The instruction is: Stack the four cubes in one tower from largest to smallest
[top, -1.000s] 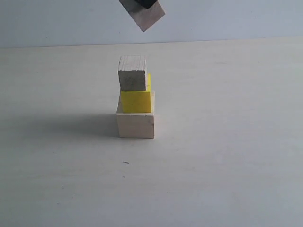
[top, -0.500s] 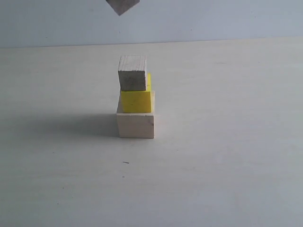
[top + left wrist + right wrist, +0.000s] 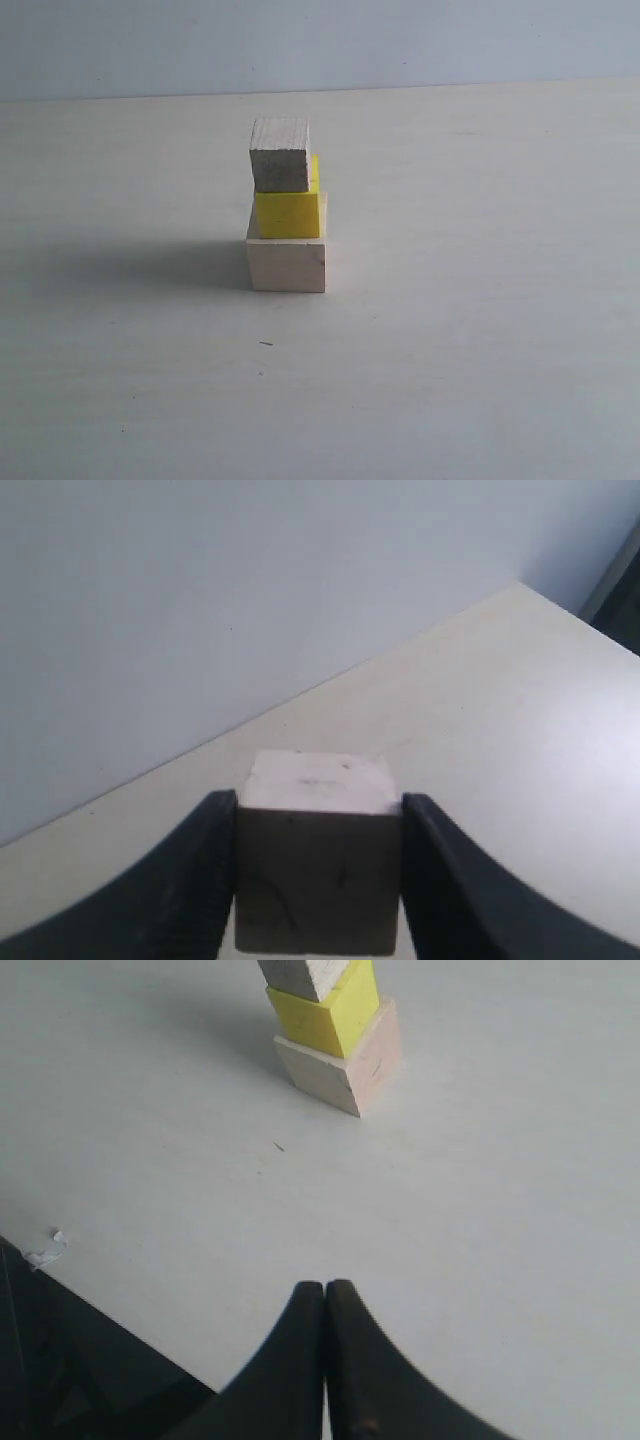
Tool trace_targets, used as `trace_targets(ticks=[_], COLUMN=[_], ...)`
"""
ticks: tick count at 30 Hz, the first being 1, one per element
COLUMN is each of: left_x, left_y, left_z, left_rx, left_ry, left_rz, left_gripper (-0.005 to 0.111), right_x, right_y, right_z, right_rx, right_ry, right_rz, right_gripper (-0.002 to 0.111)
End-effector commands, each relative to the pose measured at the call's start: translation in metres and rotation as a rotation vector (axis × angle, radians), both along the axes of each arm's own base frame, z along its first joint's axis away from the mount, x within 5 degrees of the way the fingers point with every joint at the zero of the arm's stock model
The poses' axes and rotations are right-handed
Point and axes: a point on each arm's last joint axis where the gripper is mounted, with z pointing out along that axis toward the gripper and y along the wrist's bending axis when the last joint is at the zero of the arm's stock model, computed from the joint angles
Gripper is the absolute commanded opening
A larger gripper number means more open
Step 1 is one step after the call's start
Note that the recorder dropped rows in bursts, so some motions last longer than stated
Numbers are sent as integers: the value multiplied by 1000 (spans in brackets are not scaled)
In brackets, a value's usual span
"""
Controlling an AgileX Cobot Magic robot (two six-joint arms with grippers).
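Observation:
A tower of three cubes stands mid-table: a large pale wooden cube (image 3: 287,265) at the base, a yellow cube (image 3: 288,211) on it, and a small pale wooden cube (image 3: 280,155) on top. The right wrist view shows the same pale base (image 3: 340,1065), the yellow cube (image 3: 328,1015) and the top cube (image 3: 303,974). My left gripper (image 3: 318,825) is shut on another small pale wooden cube (image 3: 318,860), held in the air and out of the exterior view. My right gripper (image 3: 326,1290) is shut and empty, high over the table some way from the tower.
The pale table (image 3: 480,300) meets a blue-grey wall (image 3: 450,40) behind. A scrap of white paper (image 3: 45,1250) lies by the table's dark edge (image 3: 90,1360). A small dark speck (image 3: 265,344) lies in front of the tower.
The held cube, seen at the top of the exterior view earlier, has risen out of that view. The tower has not moved.

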Motion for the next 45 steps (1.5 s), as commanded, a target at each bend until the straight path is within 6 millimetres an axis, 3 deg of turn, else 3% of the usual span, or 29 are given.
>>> trace_targets(ticks=[1,7,12,19,25,29,32,38,42,45], left_x=[7,11,4,-5,-14,-22,-17,-35,-30,-28], left_y=[2,-3,-13,-29,-44,-61,-70,-106,-109,-105], left_z=[-20,-39,-35,-31,-24,-19,-25,-36,-47,-40], left_rx=[-132,-385,-429,-198,249,389,491,552,477,382], left_ry=[-11,-102,-219,-121,-42,19,45,69,296,384], left_rz=[20,14,-198,-451,-465,-531,-465,-500,-191,3], left_gripper=[0,0,0,0,0,0,0,0,0,0], right_x=[0,0,0,0,0,0,-1,-1,-2,-2], right_y=[1,1,1,1,1,1,0,0,0,0], right_z=[2,1,1,2,2,2,0,0,-1,-1], right_rx=[34,42,55,57,59,57,45,39,29,13], right_ry=[-7,7,21,18,17,18,35,42,43,26], right_rz=[-22,-37,-57,-57,-58,-57,-54,-52,-42,-20], right_gripper=[0,0,0,0,0,0,0,0,0,0])
